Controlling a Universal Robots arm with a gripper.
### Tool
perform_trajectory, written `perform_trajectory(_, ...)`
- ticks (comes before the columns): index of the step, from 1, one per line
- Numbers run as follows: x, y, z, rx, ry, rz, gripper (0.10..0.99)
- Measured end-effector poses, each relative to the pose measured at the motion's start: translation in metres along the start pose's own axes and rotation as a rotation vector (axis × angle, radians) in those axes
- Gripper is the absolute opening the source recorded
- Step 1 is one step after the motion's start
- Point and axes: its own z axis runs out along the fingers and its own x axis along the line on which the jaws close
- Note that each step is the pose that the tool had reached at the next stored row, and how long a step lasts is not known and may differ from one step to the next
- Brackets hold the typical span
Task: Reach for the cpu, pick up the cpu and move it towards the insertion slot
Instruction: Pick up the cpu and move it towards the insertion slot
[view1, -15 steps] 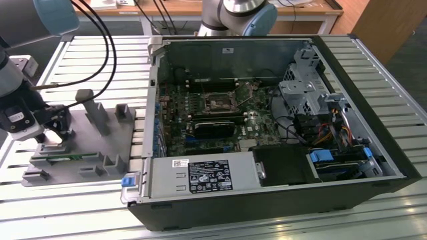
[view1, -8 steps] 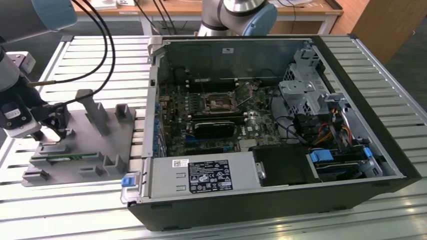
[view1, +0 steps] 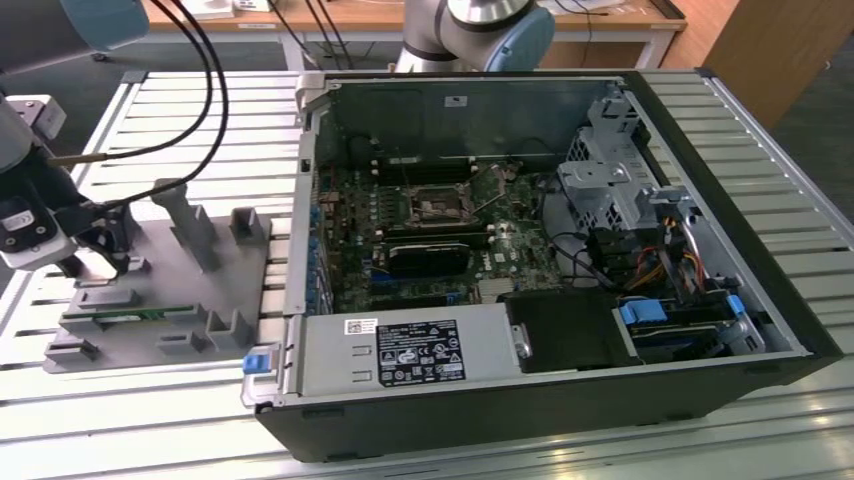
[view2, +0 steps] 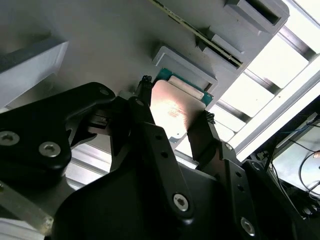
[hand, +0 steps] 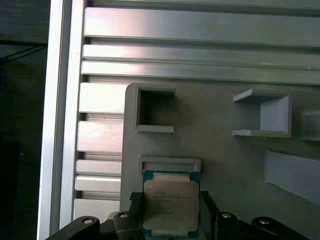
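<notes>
The cpu (hand: 171, 205), square with a satin silver lid, green rim and fine engraved print too small to read, is at the matte grey plastic tray (hand: 225, 170), just beside its raised stop. The black gripper (hand: 171, 196) clamps two opposite edges, its fingers (hand: 136, 198) parted only chip-wide.

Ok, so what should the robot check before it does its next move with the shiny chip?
1. The gripper is at the cpu: ok, both wrist views show the cpu right at it.
2. Firm hold on the cpu: ok, the fingers press on two opposite edges.
3. The cpu is out of its gray holder: not ok, it looks seated in the pocket.
4. The computer case is open: ok, its insides are exposed in the exterior view.
5. The insertion slot is free: ok, its dark middle looks bare.
</notes>
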Motion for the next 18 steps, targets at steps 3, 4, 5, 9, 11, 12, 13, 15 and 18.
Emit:
perform_trajectory(3,0.0,0.0001,-0.0033,0.0,0.0,0.0,0.541)
perform_trajectory(4,0.0,0.0002,-0.0043,0.0,-0.0001,0.0,0.541)
perform_trajectory(5,0.0,0.0002,-0.0053,0.0,0.0,0.0,0.541)
perform_trajectory(9,0.0,0.0004,-0.0086,0.0,0.0,0.0,0.541)
perform_trajectory(11,0.0,0.0004,-0.01,0.0,-0.0001,0.0,0.541)
perform_trajectory(12,0.0001,0.0004,-0.0107,0.0,0.0,0.0,0.541)
perform_trajectory(13,0.0001,0.0005,-0.0114,0.0,0.0001,0.0,0.541)
perform_trajectory(15,0.0001,0.0005,-0.0129,0.0,0.0,0.0,0.541)
perform_trajectory(18,0.0001,0.0006,-0.015,0.0,-0.0001,0.0,0.541)
